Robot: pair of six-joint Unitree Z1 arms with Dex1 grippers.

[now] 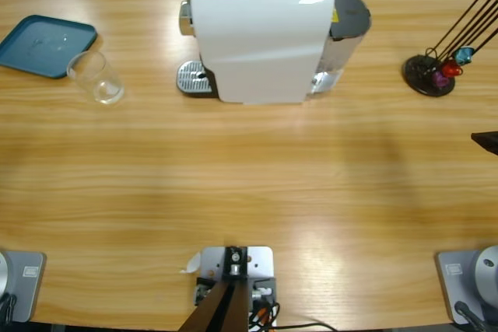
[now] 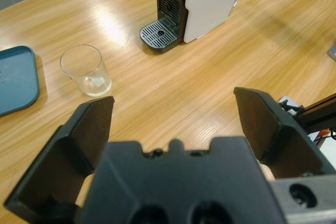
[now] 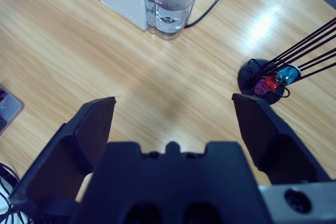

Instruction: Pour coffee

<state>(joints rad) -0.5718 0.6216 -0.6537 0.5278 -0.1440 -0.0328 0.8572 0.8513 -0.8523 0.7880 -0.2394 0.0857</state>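
Coffee: none is seen in the clear glass (image 2: 86, 70).
Glass: stood upright on the wooden table (image 1: 249, 192), just beside the teal tray (image 1: 45, 44) and well to the side of the white coffee machine (image 1: 257, 33); nothing is touching it.
Coffee machine: placed at the far middle of the table, with its metal drip grille (image 2: 159, 33) facing the glass side; a clear water tank (image 3: 170, 1) is fitted at its back, and a black cable (image 3: 215, 1) runs away from it.
Capsule holder: a black wire stand (image 1: 430, 74) carrying red, blue and purple capsules (image 3: 270, 81), set well apart from the machine.
Left gripper (image 2: 173, 116): jaws are spread wide with nothing between them, held above bare table, near the glass but not at it.
Right gripper (image 3: 173, 114): jaws are spread wide and nothing is held; it hangs above bare table, nearer the front than the capsule stand.
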